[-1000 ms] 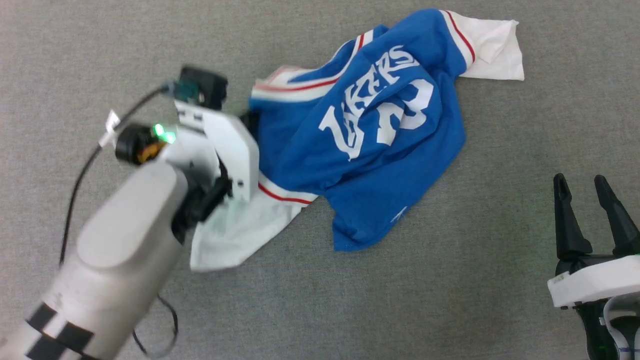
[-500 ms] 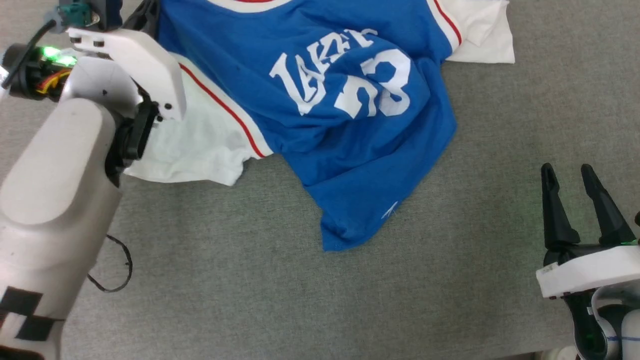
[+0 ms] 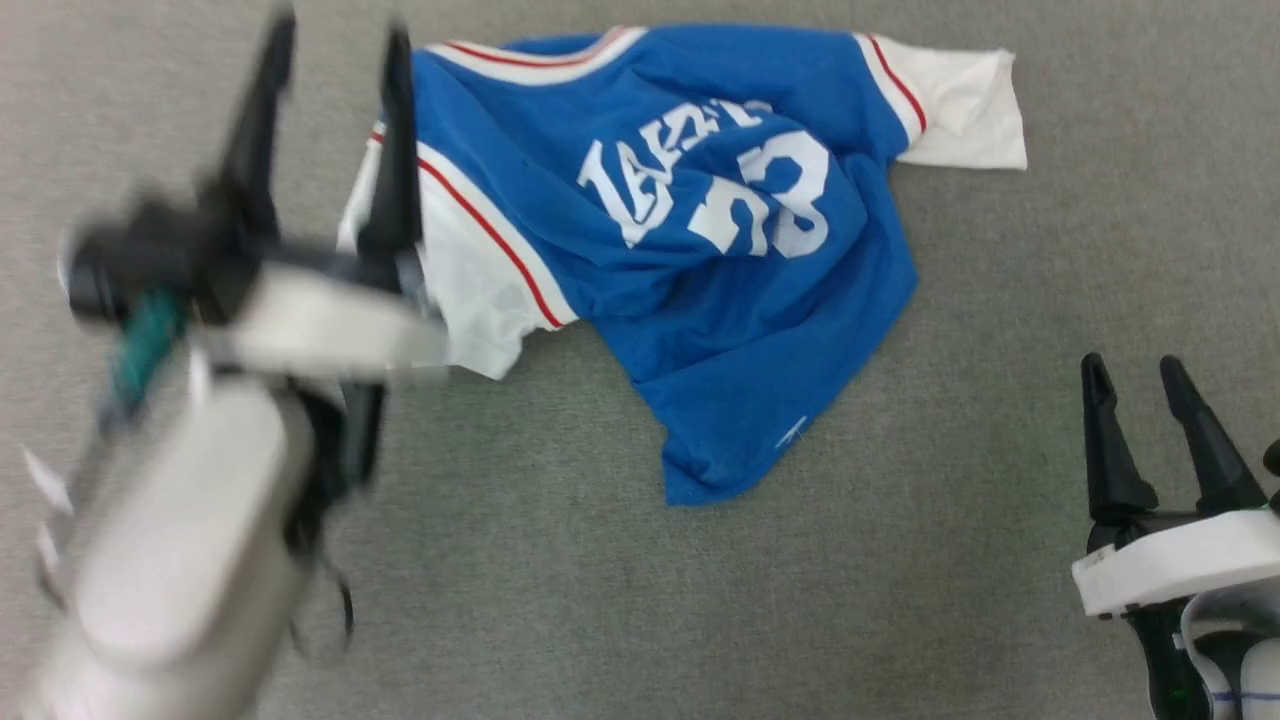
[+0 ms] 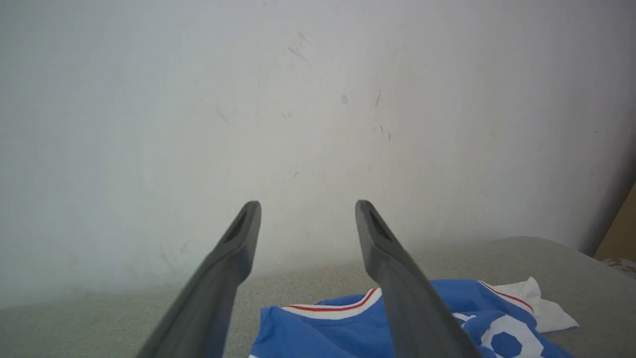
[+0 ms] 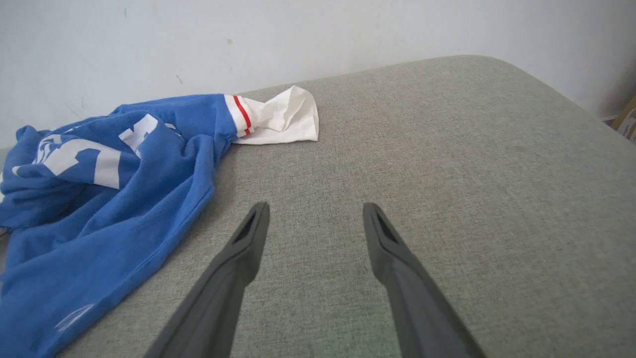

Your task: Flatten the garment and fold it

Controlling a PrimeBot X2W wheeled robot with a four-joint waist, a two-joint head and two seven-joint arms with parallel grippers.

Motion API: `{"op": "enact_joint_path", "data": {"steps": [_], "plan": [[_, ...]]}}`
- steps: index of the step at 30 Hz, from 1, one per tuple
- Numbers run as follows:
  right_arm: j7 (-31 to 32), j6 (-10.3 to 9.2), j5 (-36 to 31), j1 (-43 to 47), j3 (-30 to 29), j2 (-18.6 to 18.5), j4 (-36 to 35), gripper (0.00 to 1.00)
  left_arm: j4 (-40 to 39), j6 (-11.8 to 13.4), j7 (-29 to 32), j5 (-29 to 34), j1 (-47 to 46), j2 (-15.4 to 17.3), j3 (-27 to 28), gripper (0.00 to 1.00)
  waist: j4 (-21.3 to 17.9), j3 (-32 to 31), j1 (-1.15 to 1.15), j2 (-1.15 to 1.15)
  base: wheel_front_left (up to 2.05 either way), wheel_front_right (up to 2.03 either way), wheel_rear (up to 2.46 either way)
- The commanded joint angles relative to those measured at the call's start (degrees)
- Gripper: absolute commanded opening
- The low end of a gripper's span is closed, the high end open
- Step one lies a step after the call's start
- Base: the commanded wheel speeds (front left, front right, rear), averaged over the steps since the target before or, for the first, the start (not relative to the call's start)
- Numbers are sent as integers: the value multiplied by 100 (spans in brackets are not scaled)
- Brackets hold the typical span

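The garment (image 3: 720,300), a blue jersey T-shirt with white sleeves, red stripes and white chest lettering, lies rumpled on the grey surface with its lower part bunched toward the middle. My left gripper (image 3: 335,35) is blurred at the shirt's left sleeve, fingers spread apart and holding nothing; its wrist view shows the open fingers (image 4: 233,258) above the collar (image 4: 333,311). At the lower right my right gripper (image 3: 1135,370) stands open, well away from the cloth, and its wrist view shows the garment (image 5: 104,194) off to its left.
The grey cloth-covered surface (image 3: 960,480) extends all round the shirt, with bare room in front and to the right. A pale wall (image 4: 298,99) rises behind its far edge. The surface's rounded corner (image 5: 497,64) lies at the far right.
My left gripper has opened and let go of the shirt's left shoulder, then drawn back and tilted up. The shirt has been dragged left and spread wider. The right gripper kept still.
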Motion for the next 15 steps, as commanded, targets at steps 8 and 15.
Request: {"op": "enact_joint_path", "data": {"steps": [8, 15], "plan": [[1, -5, 35, 223, 74, 16, 65, 100, -1405, 868, -203, 368, 2562, -634, 233, 100, 357, -635, 1, 0, 0, 0, 0], [152, -5, -158, 392, 72, 16, -11, 100, -1499, 595, -206, 802, 3760, -1392, 793, 100, 755, -857, 1, 0, 0, 0, 0]]}}
